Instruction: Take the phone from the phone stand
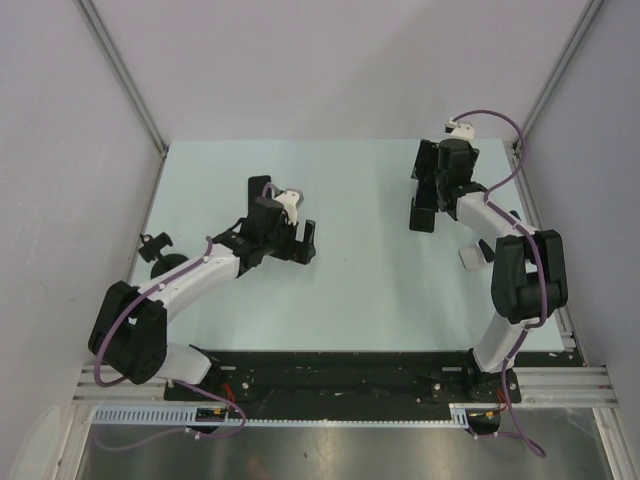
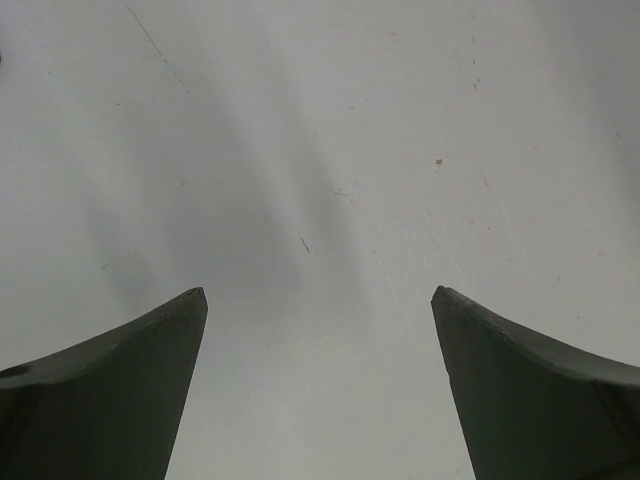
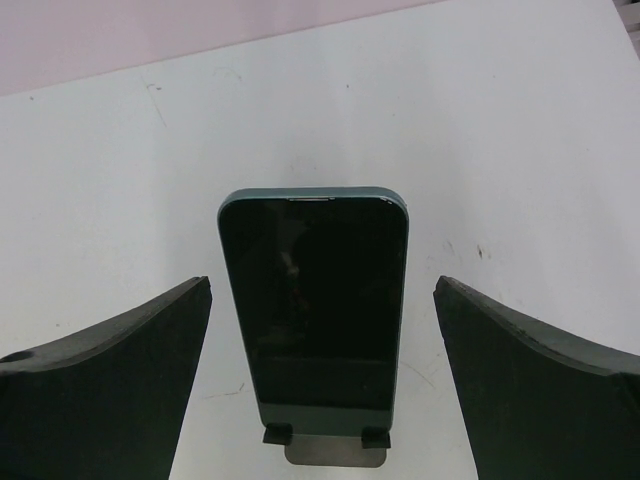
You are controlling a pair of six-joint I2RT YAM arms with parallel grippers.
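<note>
The pale desk (image 1: 380, 290) is closed in by light walls (image 1: 300, 60) on the far side and both flanks, and a black rail (image 1: 350, 375) is fixed along its near edge. A wide bare stretch of desk is seen between the two arms and across the middle.

The right hand (image 3: 322, 282) is held over the far right part of the desk, close to the right edge. The left hand (image 2: 318, 292) is held released over bare desk left of centre, with nothing between its fingers. A small black object (image 1: 152, 247) is seen at the left edge, well apart from the phone; what it is cannot be told.

The phone (image 3: 315, 310) is found between the spread fingers of the right hand, which is released, with a gap left on each side and no contact made. From overhead the phone is hidden by that hand. It is stood in portrait with a dark, unlit screen, a dark green frame and rounded corners. Its lower edge is seated on the phone stand (image 3: 335, 452), where it is caught by two small hooks on a grey lip.
</note>
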